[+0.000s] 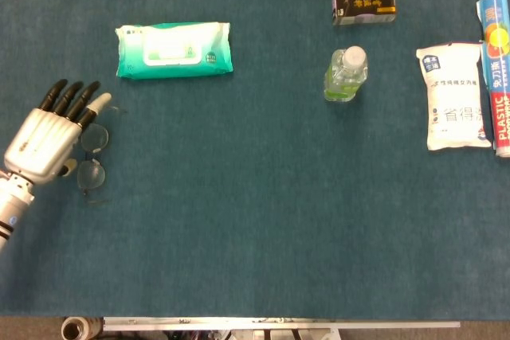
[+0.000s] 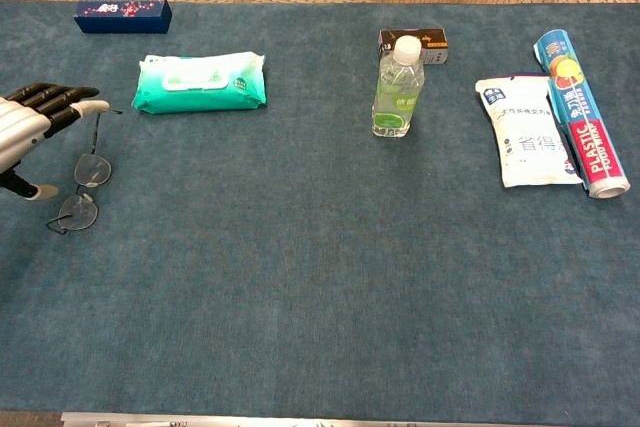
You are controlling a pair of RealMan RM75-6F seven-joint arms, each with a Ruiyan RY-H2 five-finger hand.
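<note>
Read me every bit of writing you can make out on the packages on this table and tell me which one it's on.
"PLASTIC FOOD WRAP" stands on the red end of the cling film roll.
"省得" can be made out in large characters on the white pouch; its smaller print is too blurred.
Black box: gold lettering, unreadable.
Blue box: pattern and text too small.
Wet wipes pack: label print too small.
Bottle: no readable label.
</note>
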